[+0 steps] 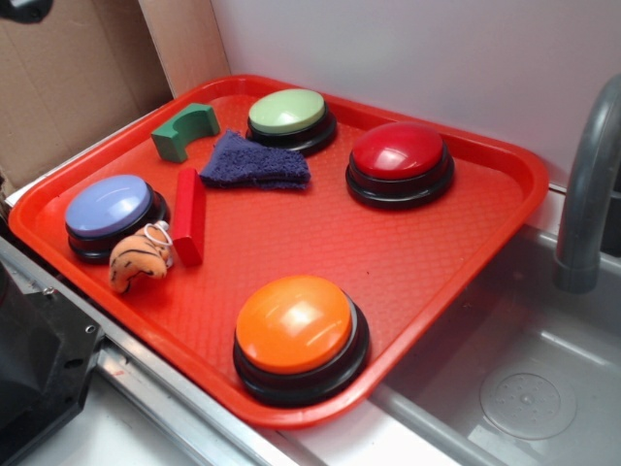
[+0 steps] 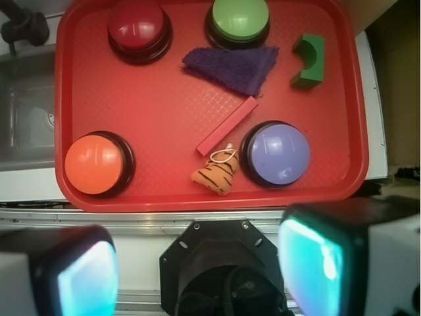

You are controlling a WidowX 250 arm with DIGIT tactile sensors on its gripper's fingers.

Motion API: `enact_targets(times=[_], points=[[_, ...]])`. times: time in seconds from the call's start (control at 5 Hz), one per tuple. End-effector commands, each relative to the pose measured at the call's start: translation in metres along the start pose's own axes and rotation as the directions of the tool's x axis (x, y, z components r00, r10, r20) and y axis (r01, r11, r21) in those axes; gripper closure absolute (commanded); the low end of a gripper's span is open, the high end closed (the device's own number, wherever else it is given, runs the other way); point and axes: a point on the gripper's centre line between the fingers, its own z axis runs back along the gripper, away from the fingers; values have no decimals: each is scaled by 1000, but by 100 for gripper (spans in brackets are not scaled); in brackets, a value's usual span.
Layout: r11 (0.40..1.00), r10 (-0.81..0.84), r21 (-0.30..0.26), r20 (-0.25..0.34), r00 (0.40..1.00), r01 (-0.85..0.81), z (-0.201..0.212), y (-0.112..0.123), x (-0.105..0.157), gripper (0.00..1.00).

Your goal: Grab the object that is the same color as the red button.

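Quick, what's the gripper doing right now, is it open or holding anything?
Gripper: open, jaws spread wide, holding nothing. It is short of the tray, and the red block lies untouched.

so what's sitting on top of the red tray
On the red tray: four dome buttons, red, green, blue and orange; a red block, a green arch block, a purple cloth and a small striped toy. Anything under the cloth is hidden.
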Motion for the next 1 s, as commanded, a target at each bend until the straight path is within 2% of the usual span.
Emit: enact_targets(times=[0.0,0.2,0.4,0.6,0.8], points=[[1000,0,0,0,1000,0,0,0,0,0],[973,230,-43,35,972,-229,-23,8,10,0],[935,354,-59,68,933,-351,-42,13,19,0],[869,495,-60,74,866,-491,-63,19,30,0],[808,589,-50,87,803,-587,-110,29,53,0]])
